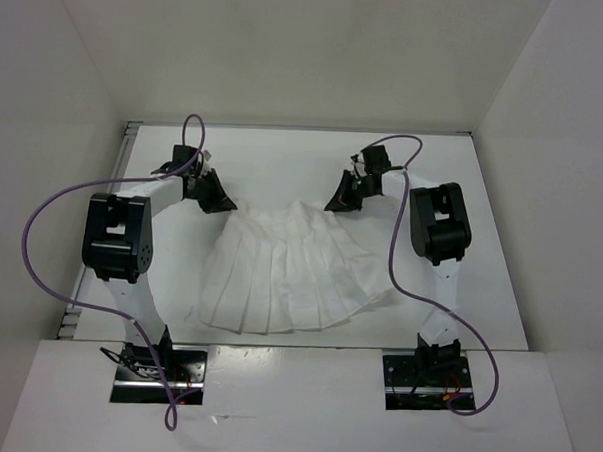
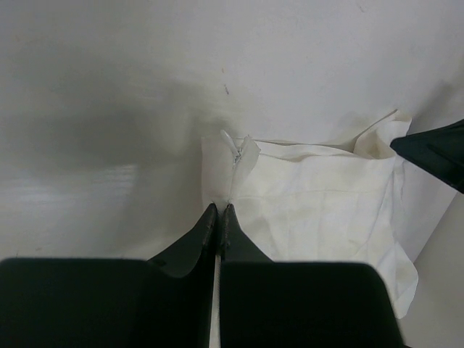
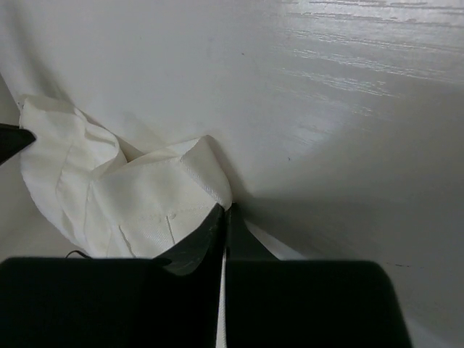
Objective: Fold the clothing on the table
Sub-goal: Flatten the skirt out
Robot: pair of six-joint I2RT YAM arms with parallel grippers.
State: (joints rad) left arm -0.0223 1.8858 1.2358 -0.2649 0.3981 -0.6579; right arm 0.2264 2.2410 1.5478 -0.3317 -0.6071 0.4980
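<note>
White pleated clothing (image 1: pixel 284 275) fanned mid table (image 1: pixel 274 160), narrow end toward far edge, left gripper (image 1: pixel 223 204) and right gripper (image 1: pixel 334 203) at its far corners, left wrist view, jaws together pinching cloth corner, right wrist view, jaws clamped on waistband corner

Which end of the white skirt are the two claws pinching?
The narrow far end: the left gripper and right gripper each pinch a corner of the clothing; its wide pleated hem lies untouched.

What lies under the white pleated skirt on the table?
Only the white table shows around the clothing; the surface beneath it is hidden by fabric. The left pincer and the right pincer each pinch a far corner.
</note>
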